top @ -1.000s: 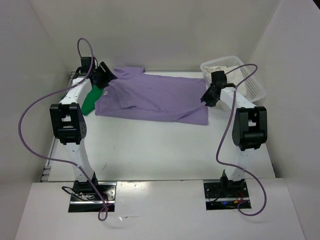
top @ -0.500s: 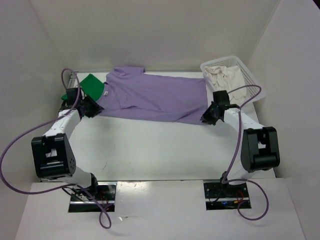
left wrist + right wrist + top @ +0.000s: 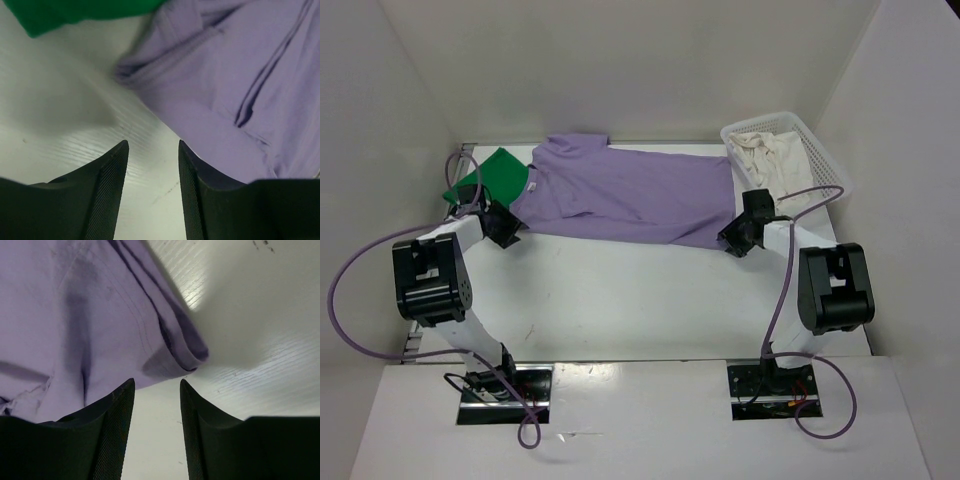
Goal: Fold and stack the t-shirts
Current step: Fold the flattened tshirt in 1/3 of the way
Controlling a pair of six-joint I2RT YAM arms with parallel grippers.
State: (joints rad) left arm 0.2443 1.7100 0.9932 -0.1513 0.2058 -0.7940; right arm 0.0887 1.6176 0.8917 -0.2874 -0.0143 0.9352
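Risk: left jaws and right jaws stand parted, empty, w/ lavender t-shirt [image 3: 630, 195] flat on the table just ahead of the tips; closing here may catch only the hem & drag it crooked. Vs a sec ago, arms have pulled back from farther up the shirt's sides to its near corners.

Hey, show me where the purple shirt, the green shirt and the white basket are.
purple shirt [image 3: 630, 195], top view, middle of its spread-out body.
green shirt [image 3: 488, 176], top view, middle of the part showing at the purple one's left.
white basket [image 3: 823, 157], top view, its right mesh wall.
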